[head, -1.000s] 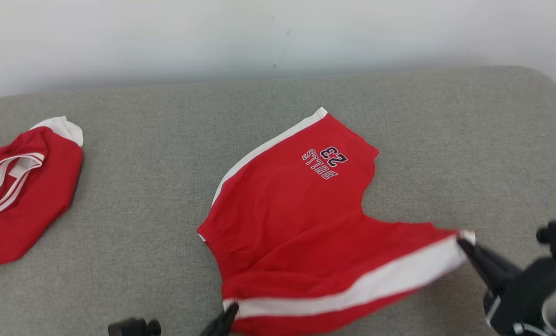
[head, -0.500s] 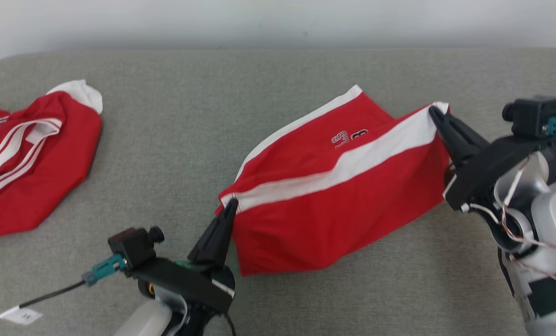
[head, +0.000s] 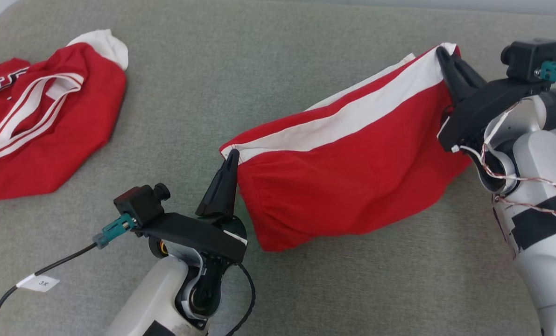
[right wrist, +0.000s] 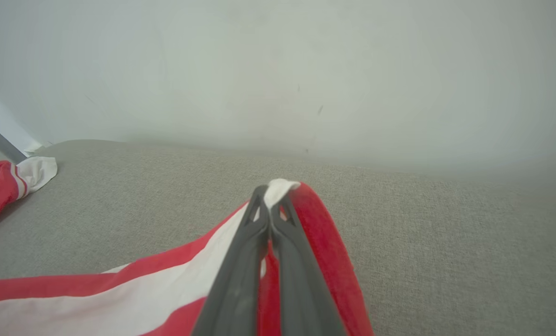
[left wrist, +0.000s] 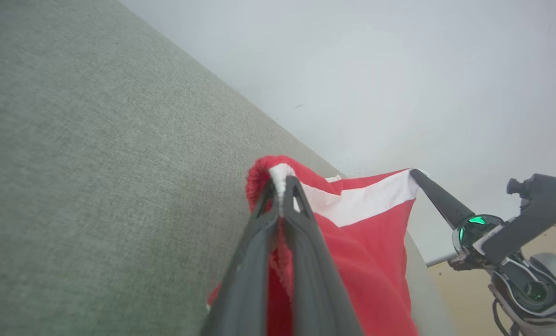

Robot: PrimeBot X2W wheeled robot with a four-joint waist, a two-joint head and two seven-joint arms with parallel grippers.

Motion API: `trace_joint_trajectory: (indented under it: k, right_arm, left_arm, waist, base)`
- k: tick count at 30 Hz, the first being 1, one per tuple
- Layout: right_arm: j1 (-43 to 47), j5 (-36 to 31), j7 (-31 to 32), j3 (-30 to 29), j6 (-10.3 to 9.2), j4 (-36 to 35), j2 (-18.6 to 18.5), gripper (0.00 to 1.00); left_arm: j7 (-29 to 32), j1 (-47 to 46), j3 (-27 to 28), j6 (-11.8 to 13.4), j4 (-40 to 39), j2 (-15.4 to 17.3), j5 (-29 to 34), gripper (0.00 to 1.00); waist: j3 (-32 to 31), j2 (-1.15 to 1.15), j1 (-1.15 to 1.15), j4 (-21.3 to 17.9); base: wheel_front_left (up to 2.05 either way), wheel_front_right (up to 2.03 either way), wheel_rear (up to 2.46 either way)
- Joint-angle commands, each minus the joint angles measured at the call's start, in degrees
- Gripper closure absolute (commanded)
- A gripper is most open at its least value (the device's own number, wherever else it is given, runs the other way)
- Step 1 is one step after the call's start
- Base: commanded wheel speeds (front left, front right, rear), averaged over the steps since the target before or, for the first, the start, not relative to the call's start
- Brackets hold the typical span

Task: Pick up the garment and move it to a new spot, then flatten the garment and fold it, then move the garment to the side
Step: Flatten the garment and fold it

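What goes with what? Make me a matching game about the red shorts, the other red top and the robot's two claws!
Things:
1. red shorts
2. red top
3. left claw
4. right claw

States:
A. shut on the near end of the shorts' white stripe
B. lying crumpled on the grey cushion, held by nothing
C. stretched between both claws
D. shut on the far end of the white stripe

Pairs: 1-C, 2-B, 3-A, 4-D
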Motion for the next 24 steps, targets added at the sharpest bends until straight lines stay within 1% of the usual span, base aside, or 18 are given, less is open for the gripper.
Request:
trace_joint_trajectory:
  k: [1,6,7,8,9,10,11,14,16,18,20,24]
  right_arm:
    - [-1.1,-0.5,-0.8,0.3,-0.13,1.1,0.3,1.0]
    - [-4.6,-2.8,-3.8,1.9,-0.13,6.7,0.0,1.0]
    - [-5.2,-3.1,-4.4,2.2,-0.13,7.8,0.1,1.0]
    - [-5.7,-3.3,-5.0,2.3,-0.13,8.9,0.4,1.0]
    - [-6.2,-3.3,-5.4,2.5,-0.13,9.9,0.7,0.71]
    - [-6.7,-3.5,-6.2,2.7,-0.13,10.7,0.8,0.05]
    - [-7.8,-3.4,-7.2,2.7,-0.13,12.3,1.1,0.0]
    - [-9.0,-2.9,-7.9,3.3,-0.13,14.4,1.4,0.0]
    - [-9.6,-2.5,-7.0,3.5,-0.13,15.9,1.3,0.0]
    - [-10.1,-1.9,-4.8,3.4,-0.13,17.4,1.4,0.0]
    - [-10.4,-1.1,-1.7,3.3,-0.13,18.8,1.6,0.0]
    - [-10.0,-0.3,3.1,2.5,-0.13,20.2,0.9,0.0]
  left_arm:
    - [-0.2,-0.6,0.3,-0.1,0.6,-0.4,0.9,1.0]
    - [-0.2,-1.6,1.2,-0.1,2.5,-2.0,1.9,1.0]
    - [-0.2,-1.7,1.3,-0.1,2.7,-2.3,2.0,0.68]
    - [-0.2,-1.8,1.5,-0.1,2.9,-2.6,2.2,0.0]
    - [-0.2,-1.9,1.5,-0.1,3.1,-2.8,2.4,0.0]
    - [-0.2,-2.0,1.9,-0.1,3.4,-3.0,2.9,0.0]
    - [-0.2,-2.4,2.8,-0.1,3.5,-3.3,3.9,0.0]
    - [-0.2,-2.4,4.1,-0.1,3.7,-3.7,6.8,0.0]
    - [-0.2,-1.8,6.2,-0.1,3.0,-3.7,10.3,0.0]
    - [-0.2,-0.4,8.2,0.3,1.9,-3.6,15.6,0.0]
    - [-0.2,1.2,9.8,1.4,0.2,-2.9,22.2,0.0]
    - [-0.2,5.6,10.9,3.5,-4.1,-1.6,34.6,0.0]
  waist:
    - [1.7,-0.01,-0.01,1.7]
    - [2.6,-0.01,-0.01,2.8]
    - [2.7,-0.01,-0.01,3.0]
    - [2.8,-0.01,-0.01,3.2]
    - [2.8,-0.01,-0.01,3.3]
    - [2.9,-0.01,-0.01,3.4]
    - [2.9,-0.01,-0.01,3.7]
    - [2.4,-0.01,-0.01,3.7]
    - [1.6,-0.01,-0.01,3.6]
    - [0.7,-0.01,-0.01,3.3]
    - [-0.4,-0.01,-0.01,3.0]
    - [-2.8,-0.01,-0.01,2.5]
  base:
    - [0.0,0.0,0.0]
    - [0.0,0.0,0.0]
    - [0.0,0.0,0.0]
    - [0.0,0.0,0.0]
    - [0.0,0.0,0.0]
    - [0.0,0.0,0.0]
    - [0.0,0.0,0.0]
    - [0.0,0.0,0.0]
    - [0.0,0.0,0.0]
    - [0.0,0.0,0.0]
    - [0.0,0.0,0.0]
    - [0.0,0.0,0.0]
